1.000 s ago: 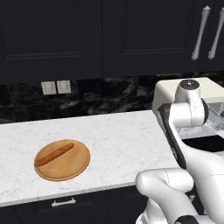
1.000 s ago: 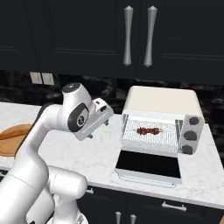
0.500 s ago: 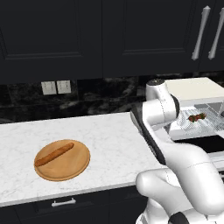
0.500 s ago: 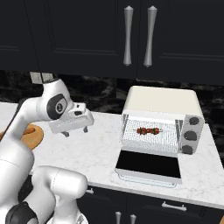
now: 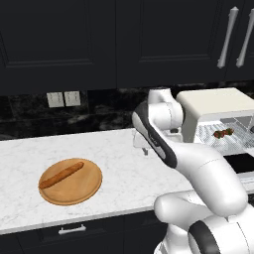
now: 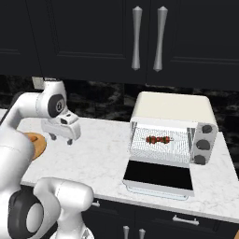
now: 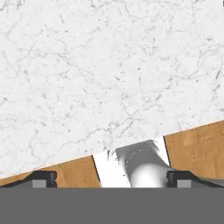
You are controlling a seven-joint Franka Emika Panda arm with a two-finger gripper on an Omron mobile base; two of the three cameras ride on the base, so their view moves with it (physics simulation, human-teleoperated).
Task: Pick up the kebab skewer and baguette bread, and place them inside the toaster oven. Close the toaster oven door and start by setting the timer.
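Note:
The baguette bread lies on a round wooden board at the left of the counter. On the wire rack inside the cream-white toaster oven rests the kebab skewer, which the left base view shows as well. The toaster oven door hangs folded down flat in front. My gripper hovers well above bare marble between board and oven, open, with nothing between its fingers. In the hand view the gripper points down at the white marble counter.
Dark cabinets with silver bar handles hang above the counter. A wall socket pair sits on the black backsplash. The counter's front edge runs below the board. The oven's knobs are on its right side.
The arm has swung left, away from the oven's open front and out over the counter toward the board. The gripper stayed open. Skewer, baguette and door have not moved.

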